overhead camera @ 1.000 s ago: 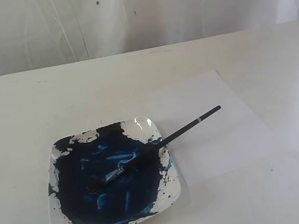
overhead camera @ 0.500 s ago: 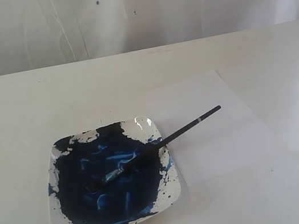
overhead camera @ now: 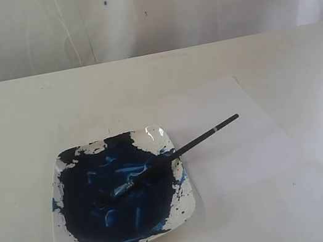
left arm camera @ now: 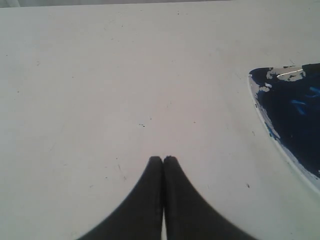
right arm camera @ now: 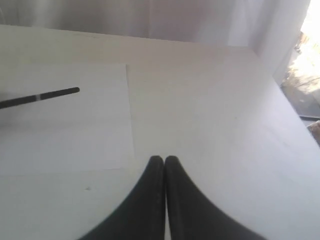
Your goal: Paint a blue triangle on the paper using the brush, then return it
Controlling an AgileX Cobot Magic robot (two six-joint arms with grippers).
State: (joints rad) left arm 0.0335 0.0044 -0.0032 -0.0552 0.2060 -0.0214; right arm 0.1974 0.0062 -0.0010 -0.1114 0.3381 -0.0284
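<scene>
Two grippers, left [left arm camera: 163,160] and right [right arm camera: 163,159], hang over the table [overhead camera: 17,121], jaws pressed together and empty. Toward the near edge sits one dish [overhead camera: 153,136]. One brush [overhead camera: 179,150] rests with its bristles in the paint, its handle crossing the right rim over one paper [overhead camera: 236,152], blank: no blue triangle yet. The brush looks light, stiff, thin and probably slick; the bare handle above the paper seems the best hold.
</scene>
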